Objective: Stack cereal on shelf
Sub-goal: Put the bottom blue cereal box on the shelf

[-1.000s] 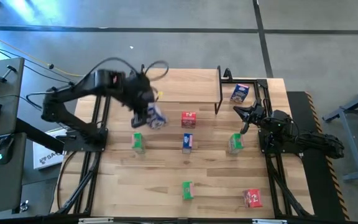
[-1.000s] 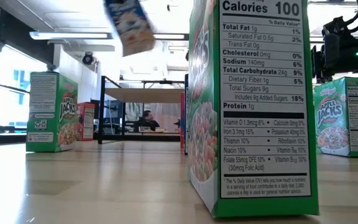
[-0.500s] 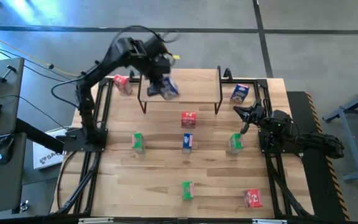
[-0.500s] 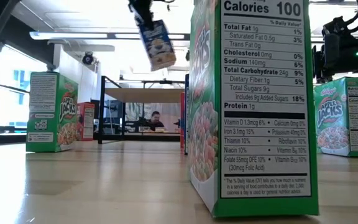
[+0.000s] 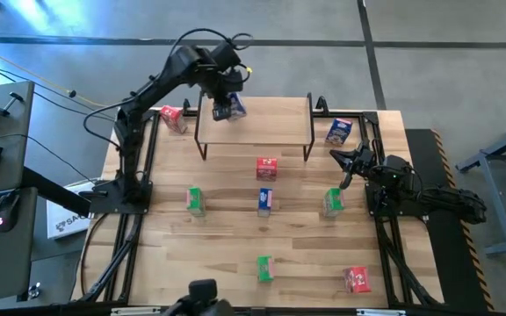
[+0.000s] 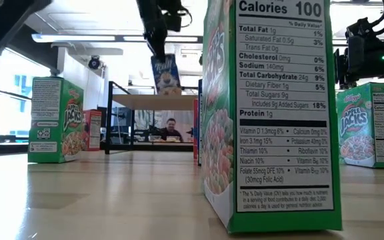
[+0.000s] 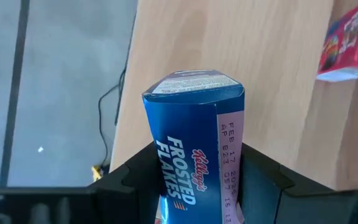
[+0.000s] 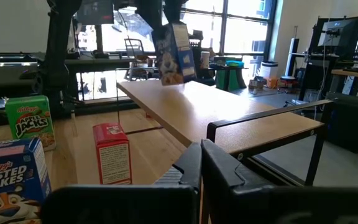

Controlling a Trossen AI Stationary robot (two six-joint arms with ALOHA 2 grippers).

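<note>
Left arm: raised high from its base at the counter's left edge, elbow bent, reaching toward the far side over the shelf.
Left hand point(image 5: 227, 104): pointing down above the shelf's left part, fingers pinching a blue Frosted Flakes box point(image 5: 228, 108) by its sides; in the left wrist view the box stands upright between the two dark fingers point(image 7: 261, 177).
Held box, position: just above the shelf top near its left end; contact with the top cannot be told.
Shelf point(image 5: 271, 127): light wooden top on black legs, at the far middle of the counter point(image 5: 235, 250).
Right arm: folded low at the counter's right edge.
Right hand point(image 5: 350, 162): fingers pressed together, holding nothing, near the shelf's right legs.
Other cereal on the counter: red box point(image 5: 173, 118) left of the shelf; blue box point(image 5: 339, 132) right of the shelf; red box point(image 5: 266, 168) just near of the shelf; green point(image 5: 196, 200), blue point(image 5: 265, 201) and green point(image 5: 332, 202) in a middle row; green point(image 5: 264, 268) and red point(image 5: 356, 279) at the near side.
</note>
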